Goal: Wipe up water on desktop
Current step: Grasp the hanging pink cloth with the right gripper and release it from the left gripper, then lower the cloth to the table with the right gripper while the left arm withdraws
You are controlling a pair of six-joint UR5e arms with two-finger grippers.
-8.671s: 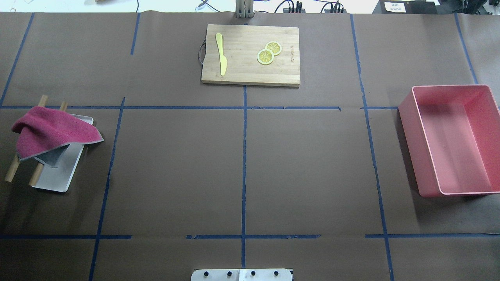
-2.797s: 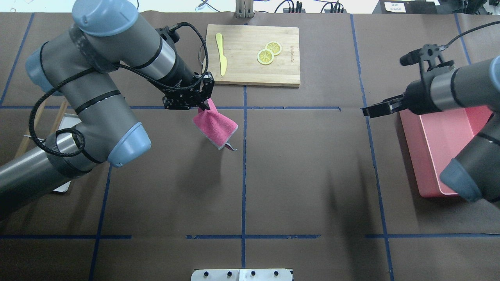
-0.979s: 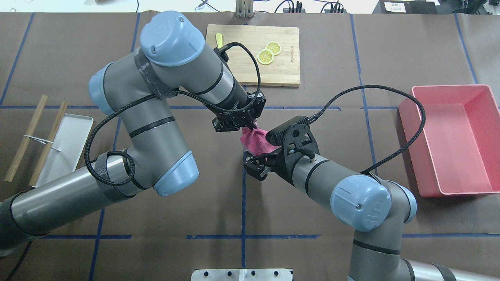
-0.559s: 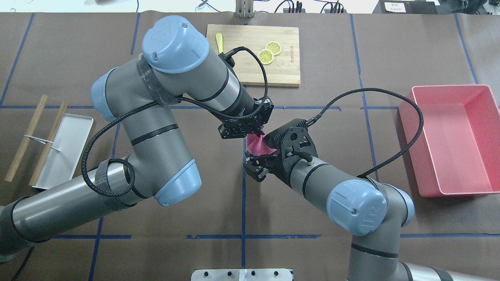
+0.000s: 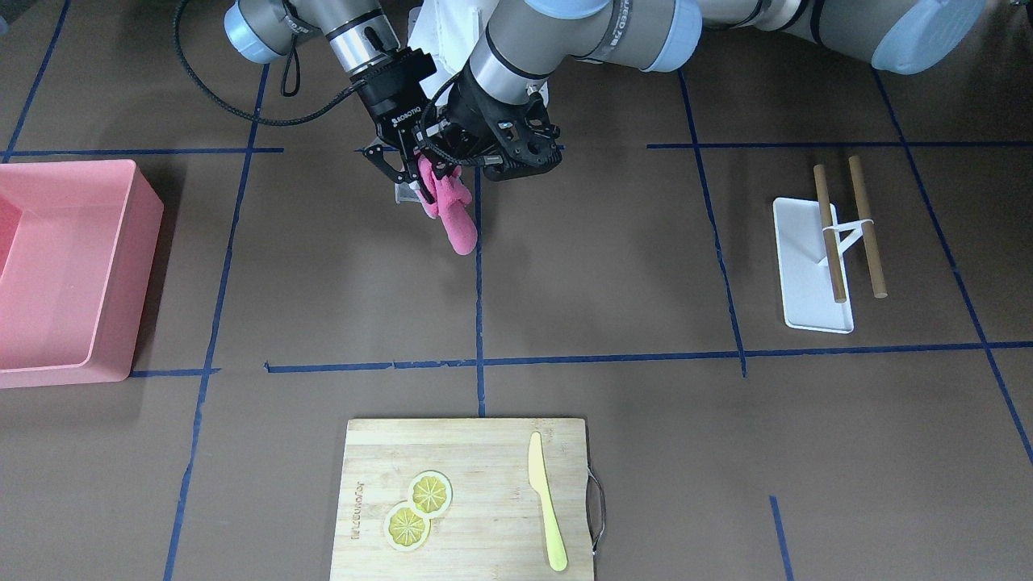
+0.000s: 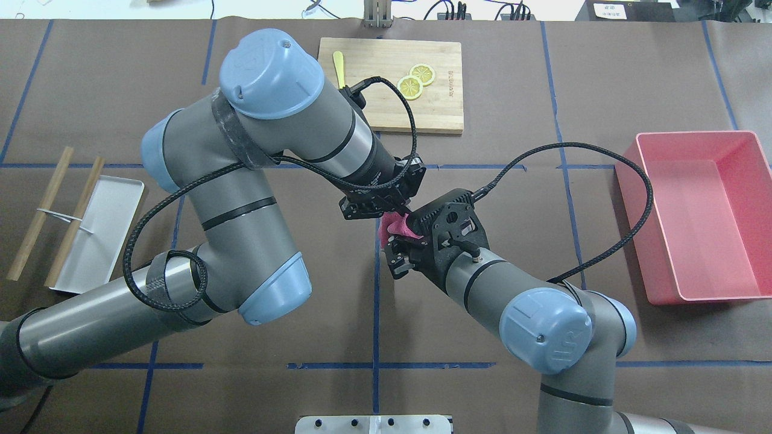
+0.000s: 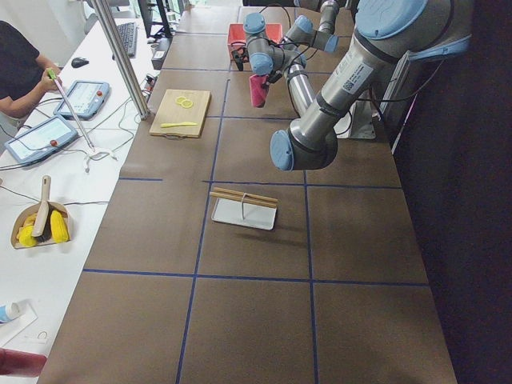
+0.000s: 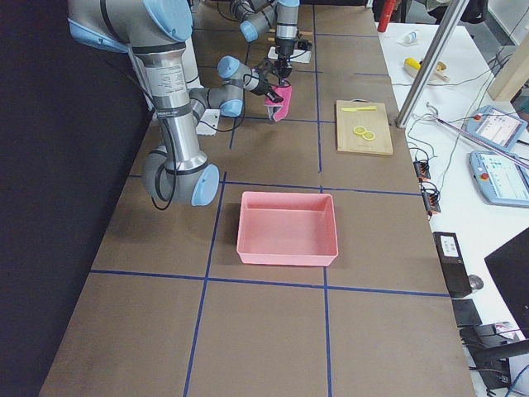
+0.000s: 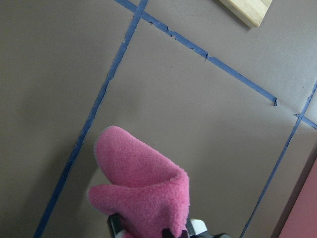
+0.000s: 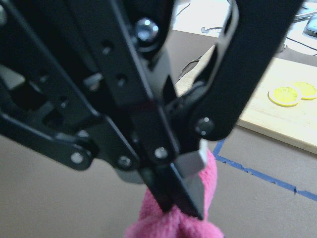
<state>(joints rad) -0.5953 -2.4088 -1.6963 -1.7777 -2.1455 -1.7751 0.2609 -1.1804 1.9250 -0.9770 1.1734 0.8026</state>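
A pink towel (image 5: 453,214) hangs bunched from my left gripper (image 5: 437,165), which is shut on its top edge above the middle of the dark-brown desktop (image 5: 613,266). The towel also shows in the overhead view (image 6: 391,224) and the left wrist view (image 9: 143,183). My right gripper (image 5: 399,173) is open, right beside the towel's upper part and close against the left gripper. The right wrist view shows the left gripper's fingertips (image 10: 185,196) pinched on the towel (image 10: 198,223). I see no water on the desktop.
A bamboo cutting board (image 6: 437,114) with lemon slices (image 6: 416,81) and a yellow knife (image 6: 339,62) lies at the far middle. A pink bin (image 6: 699,211) stands at the right. A white tray (image 6: 99,235) with two wooden rods lies at the left.
The left gripper lifted the towel off the white tray and carried it to the table's middle. The right arm came in beside it. In the last second the right gripper closed in further.
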